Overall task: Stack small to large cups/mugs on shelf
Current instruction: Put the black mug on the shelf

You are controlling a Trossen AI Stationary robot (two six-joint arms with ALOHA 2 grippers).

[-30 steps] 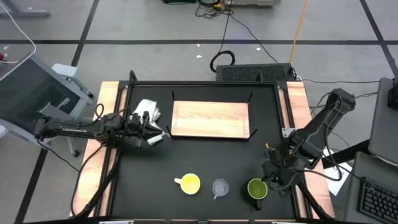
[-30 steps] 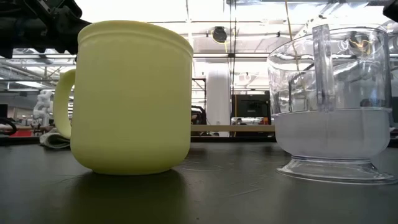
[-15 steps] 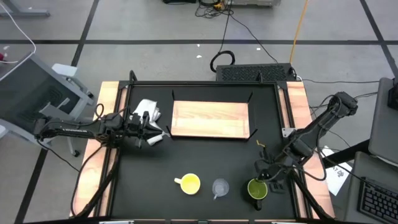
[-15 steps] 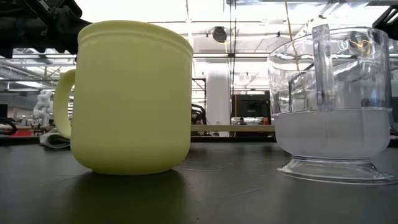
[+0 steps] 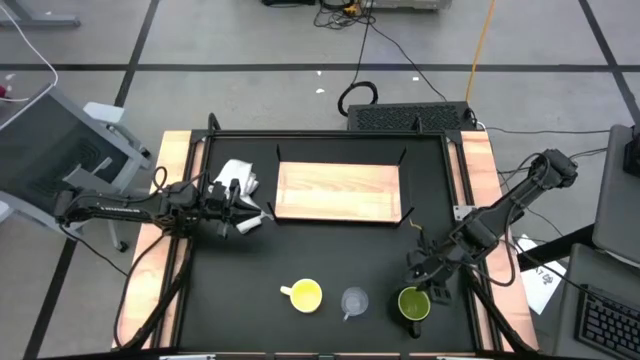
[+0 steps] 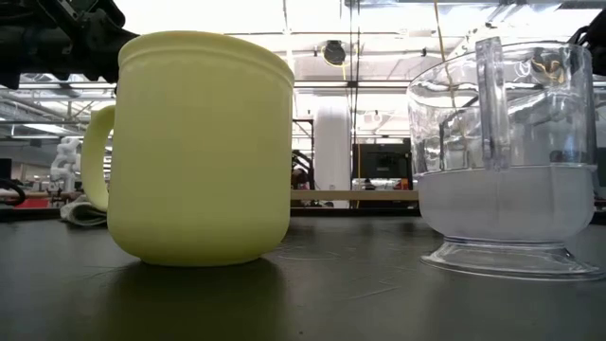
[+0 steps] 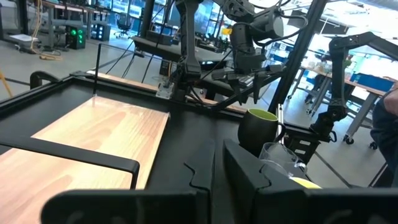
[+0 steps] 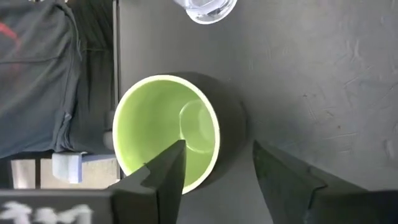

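Note:
Three cups stand in a row near the table's front edge: a yellow mug (image 5: 304, 294) (image 6: 199, 147), a clear glass cup (image 5: 354, 300) (image 6: 502, 156) and a dark green mug (image 5: 413, 303) (image 8: 166, 140), each on its base. The light-wood shelf (image 5: 338, 190) (image 7: 93, 134) lies at the far middle. My right gripper (image 5: 425, 278) (image 8: 219, 146) hangs open a little above the green mug's rim. One finger is over its opening and one is outside its wall. My left gripper (image 5: 250, 222) (image 7: 214, 168) waits shut beside the shelf's left end.
A white cloth (image 5: 237, 178) lies at the far left, next to the shelf's left end and my left arm. Thin black brackets stand at the shelf's corners (image 5: 405, 213). Bare black tabletop (image 5: 330, 250) lies between the shelf and the row of cups.
My right gripper has moved from the green mug's right side toward the table's left and a little toward the far edge, and now stands over the mug. The cups and my left arm have kept still.

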